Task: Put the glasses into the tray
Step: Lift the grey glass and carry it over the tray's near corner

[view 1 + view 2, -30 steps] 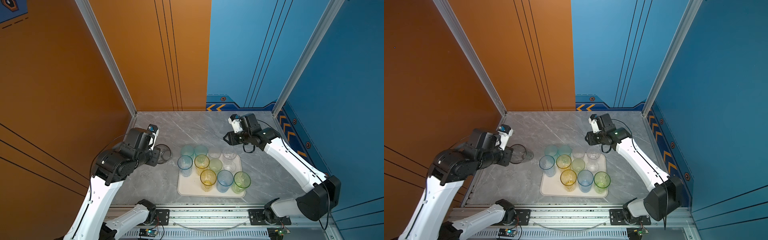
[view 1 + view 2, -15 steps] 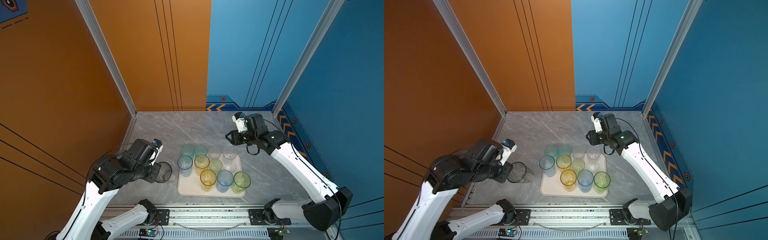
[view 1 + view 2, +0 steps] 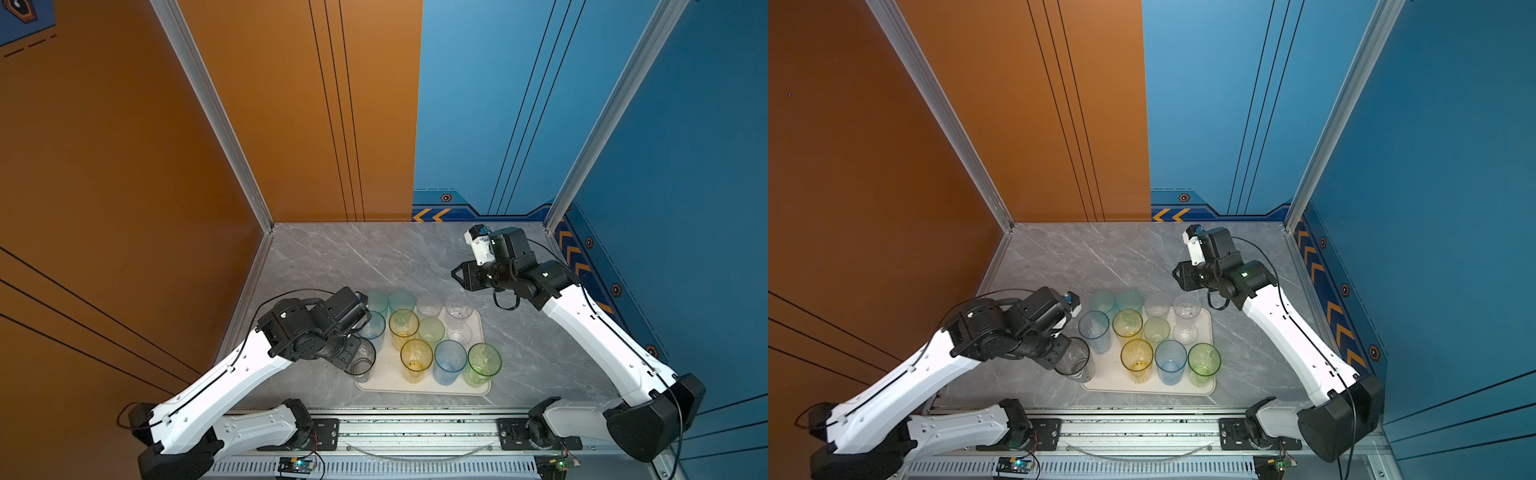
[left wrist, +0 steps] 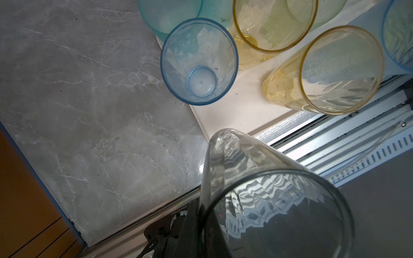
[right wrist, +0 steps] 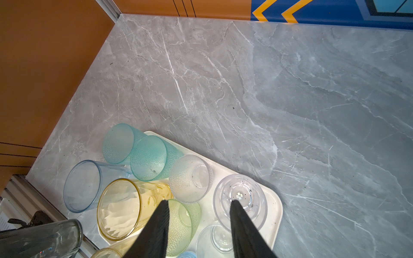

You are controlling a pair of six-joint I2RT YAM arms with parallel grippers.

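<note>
Brought smoke-grey glass [image 3: 365, 370] over to near-left corner of tray [image 3: 419, 388] — left pincer [image 3: 358, 354] clenched on its rim, not yet set down; right pincer [image 5: 200, 202] spread, empty — judged last one outstanding.

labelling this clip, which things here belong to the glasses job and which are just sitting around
Job:
smoke-grey glass, gripped by the left claw
tray
other glasses standing in the tray
right claw, open

Just there:
marble tabletop
orange wall
blue wall
front metal rail
</note>
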